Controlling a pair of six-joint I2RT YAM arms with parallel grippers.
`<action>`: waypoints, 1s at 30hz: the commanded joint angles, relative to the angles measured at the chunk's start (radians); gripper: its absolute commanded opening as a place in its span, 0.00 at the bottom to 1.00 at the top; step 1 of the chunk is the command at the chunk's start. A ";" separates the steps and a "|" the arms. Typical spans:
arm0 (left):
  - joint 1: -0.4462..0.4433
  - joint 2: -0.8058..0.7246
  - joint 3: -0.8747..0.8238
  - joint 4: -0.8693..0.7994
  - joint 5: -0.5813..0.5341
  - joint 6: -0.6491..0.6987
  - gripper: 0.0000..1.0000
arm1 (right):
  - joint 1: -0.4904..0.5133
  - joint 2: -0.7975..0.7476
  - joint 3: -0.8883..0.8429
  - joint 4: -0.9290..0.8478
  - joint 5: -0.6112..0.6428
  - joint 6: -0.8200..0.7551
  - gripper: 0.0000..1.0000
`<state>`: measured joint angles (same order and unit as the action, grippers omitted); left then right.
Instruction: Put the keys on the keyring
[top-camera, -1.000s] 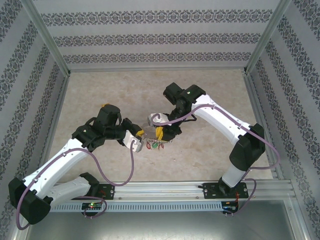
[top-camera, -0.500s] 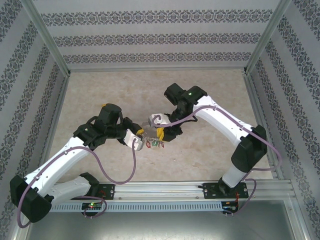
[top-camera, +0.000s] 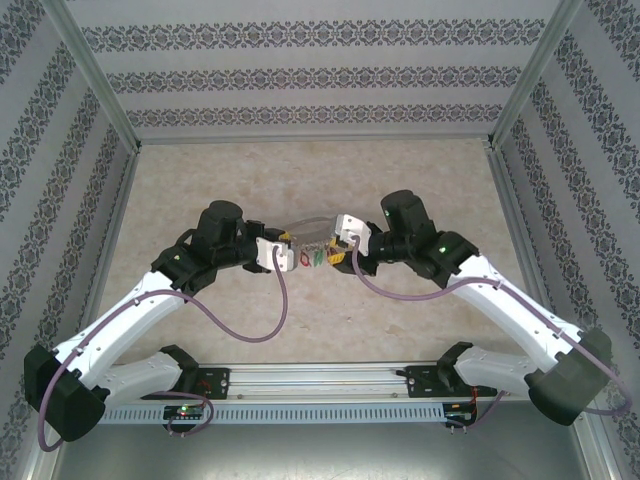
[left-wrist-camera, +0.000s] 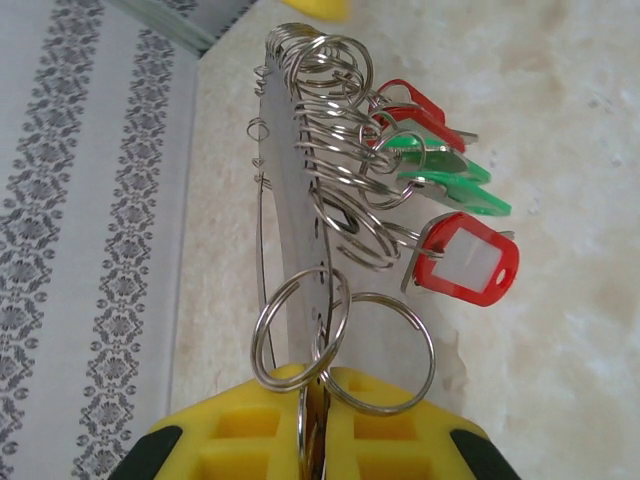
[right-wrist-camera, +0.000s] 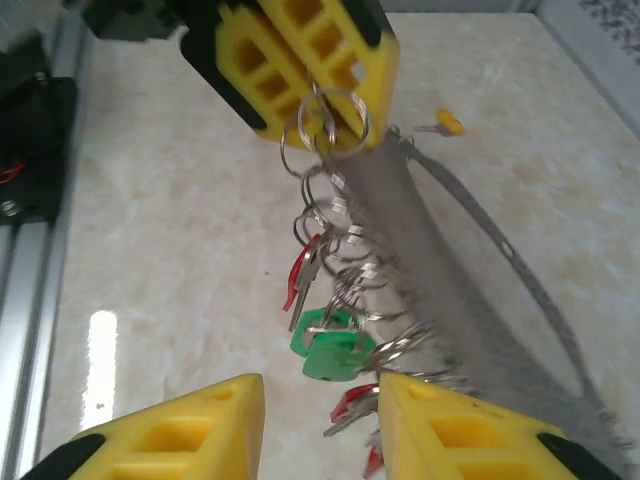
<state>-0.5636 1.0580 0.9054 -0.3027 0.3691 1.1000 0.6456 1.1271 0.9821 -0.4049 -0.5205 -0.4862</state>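
Clamping the keyring (left-wrist-camera: 290, 235), left claw (left-wrist-camera: 315, 385); right claw (right-wrist-camera: 320, 400) parted near the keys (right-wrist-camera: 325, 350), walls (top-camera: 300, 80) well apart.

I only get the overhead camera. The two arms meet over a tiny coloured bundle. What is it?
Observer: The left wrist camera shows red- and green-tagged keys, strung by small rings on the keyring.
Visitor: Is anyone holding that ring?
Observer: Yes, the left gripper is shut on the keyring's near end.
Visitor: And the other claw?
Observer: The right gripper is open, jaws apart, with the keys hanging just ahead of it and nothing gripped.
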 joint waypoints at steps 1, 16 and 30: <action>-0.007 -0.001 0.008 0.138 -0.018 -0.176 0.00 | 0.015 -0.034 -0.042 0.202 0.140 0.136 0.36; -0.007 -0.039 -0.046 0.284 -0.080 -0.391 0.00 | 0.064 -0.072 -0.153 0.499 0.295 0.161 0.34; -0.007 -0.044 -0.060 0.331 -0.073 -0.484 0.00 | 0.146 -0.007 -0.166 0.697 0.432 0.107 0.23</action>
<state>-0.5636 1.0424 0.8528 -0.0624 0.2867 0.6590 0.7803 1.1130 0.8204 0.2012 -0.1757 -0.3542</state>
